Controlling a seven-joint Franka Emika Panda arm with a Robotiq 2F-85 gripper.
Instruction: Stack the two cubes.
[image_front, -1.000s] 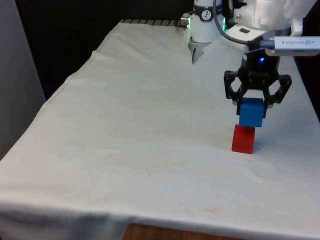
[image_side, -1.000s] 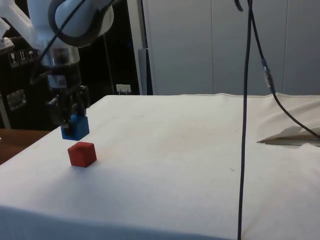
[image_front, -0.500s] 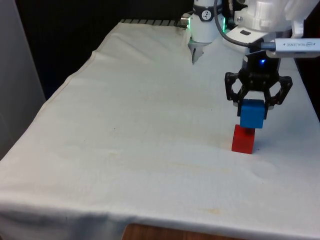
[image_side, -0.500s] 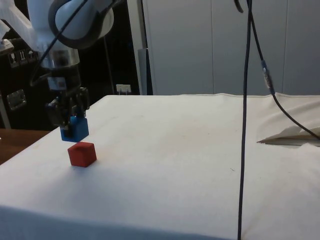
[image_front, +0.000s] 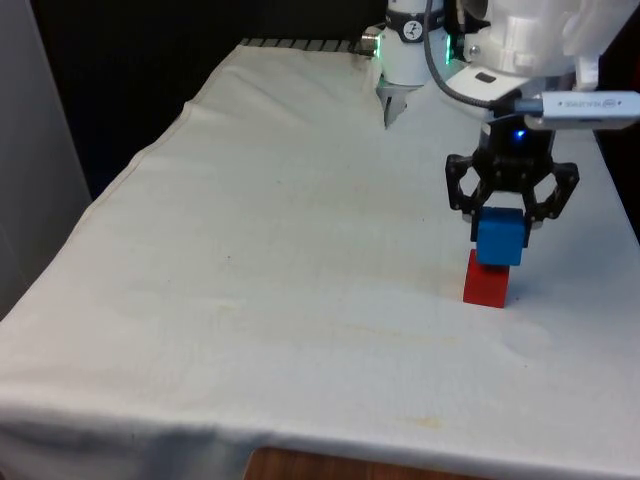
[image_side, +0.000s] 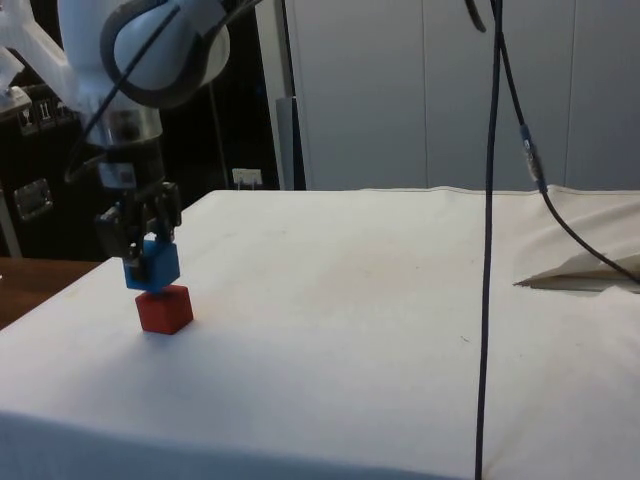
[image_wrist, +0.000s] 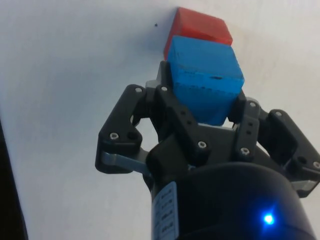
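The black pincer (image_front: 500, 222) pinches the blue cube (image_front: 499, 238) between its fingers (image_wrist: 170, 112), holding it right over the red cube (image_front: 486, 281), which sits on the white-clothed worktop (image_front: 300, 250) toward the front view's right; whether the two cubes touch, I cannot tell.
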